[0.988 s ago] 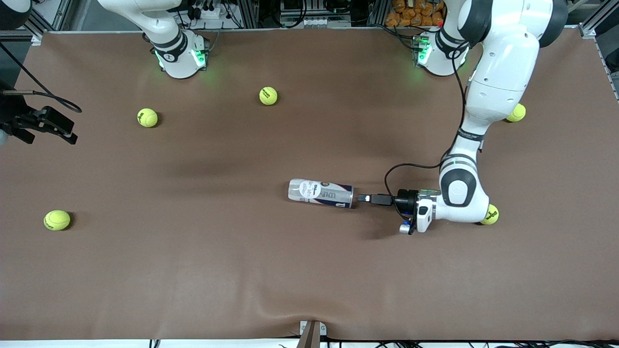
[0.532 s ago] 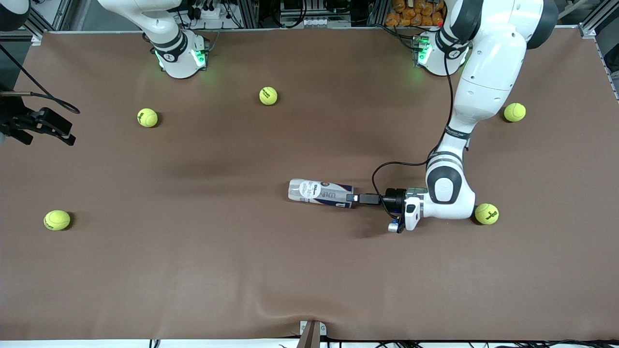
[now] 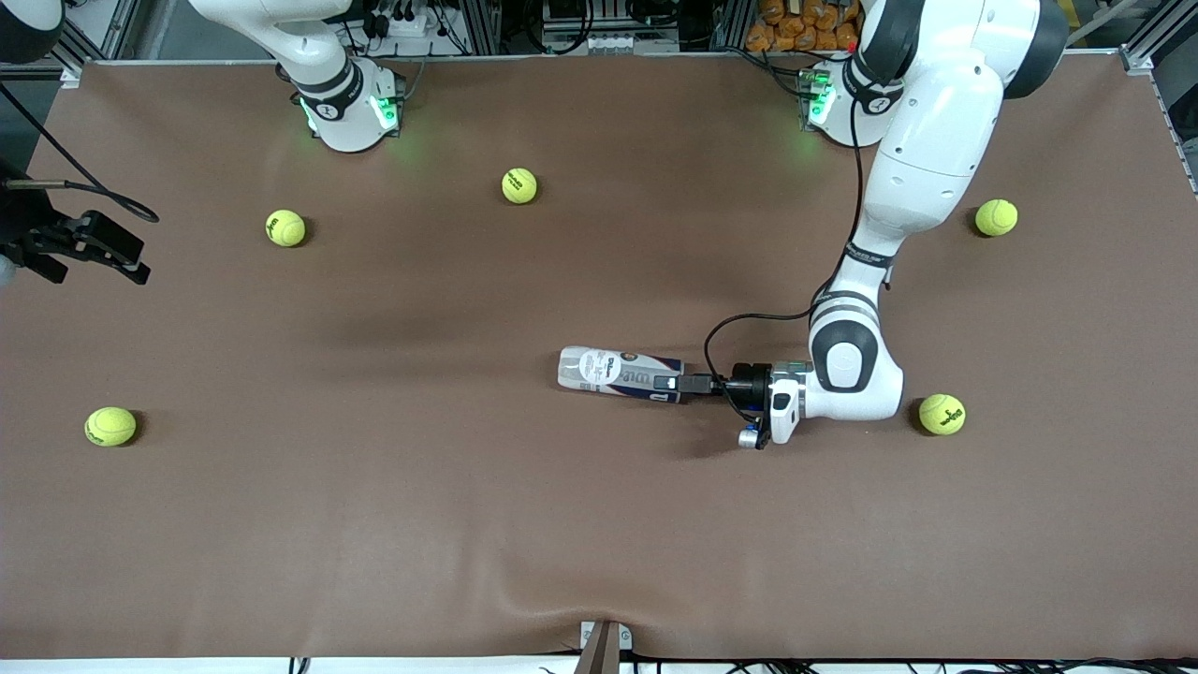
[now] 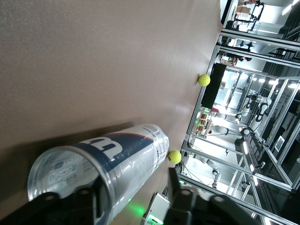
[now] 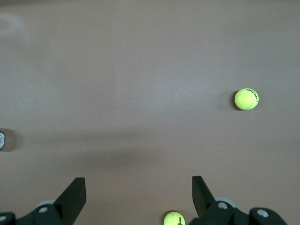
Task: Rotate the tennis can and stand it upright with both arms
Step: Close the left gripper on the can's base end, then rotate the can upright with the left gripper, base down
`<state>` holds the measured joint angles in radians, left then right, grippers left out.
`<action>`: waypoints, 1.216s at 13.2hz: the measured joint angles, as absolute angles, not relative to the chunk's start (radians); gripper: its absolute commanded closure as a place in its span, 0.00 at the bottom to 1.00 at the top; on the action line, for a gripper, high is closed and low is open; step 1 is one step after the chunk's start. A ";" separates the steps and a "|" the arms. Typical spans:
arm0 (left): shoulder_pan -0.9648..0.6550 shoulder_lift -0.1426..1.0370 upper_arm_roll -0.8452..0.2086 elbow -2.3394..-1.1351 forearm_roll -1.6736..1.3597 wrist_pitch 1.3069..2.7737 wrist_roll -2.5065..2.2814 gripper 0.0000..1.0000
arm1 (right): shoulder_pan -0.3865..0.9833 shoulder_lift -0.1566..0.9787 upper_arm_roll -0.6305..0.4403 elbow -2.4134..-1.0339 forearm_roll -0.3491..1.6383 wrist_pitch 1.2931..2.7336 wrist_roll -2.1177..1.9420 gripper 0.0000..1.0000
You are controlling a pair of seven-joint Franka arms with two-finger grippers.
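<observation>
Front view: tennis can (image 3: 620,374) is lying on its side mid-table, long axis running between the two arms' ends. Left gripper (image 3: 676,383) is sitting low at the can's end toward the left arm's side, fingers overlapping that end. Right gripper (image 3: 112,253) is waiting at the right arm's end of the table.

Left wrist view: fingers (image 4: 180,190) are spread, straddling the can's wall at its open end, not pinching it.

Right wrist view: right gripper (image 5: 139,194) is hanging over bare table, fingers (image 5: 72,194) spread wide, a tennis ball (image 5: 246,99) lying further out
</observation>
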<state>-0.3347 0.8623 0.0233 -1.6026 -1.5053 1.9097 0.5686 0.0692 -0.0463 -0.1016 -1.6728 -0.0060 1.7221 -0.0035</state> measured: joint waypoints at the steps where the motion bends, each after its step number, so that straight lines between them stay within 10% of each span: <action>1: -0.335 0.862 0.024 -1.600 -1.505 1.910 0.570 1.00 | 0.069 -0.046 -0.101 -1.673 -0.005 1.721 -0.003 0.00; 16: -0.397 0.765 0.024 -1.470 -1.320 1.949 0.138 1.00 | 0.072 -0.042 -0.097 -1.676 -0.004 1.708 -0.003 0.00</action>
<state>-0.3972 0.7653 0.0241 -1.4702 -1.3203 1.9492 0.1382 0.0724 -0.0425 -0.0970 -1.6760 -0.0039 1.7083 -0.0035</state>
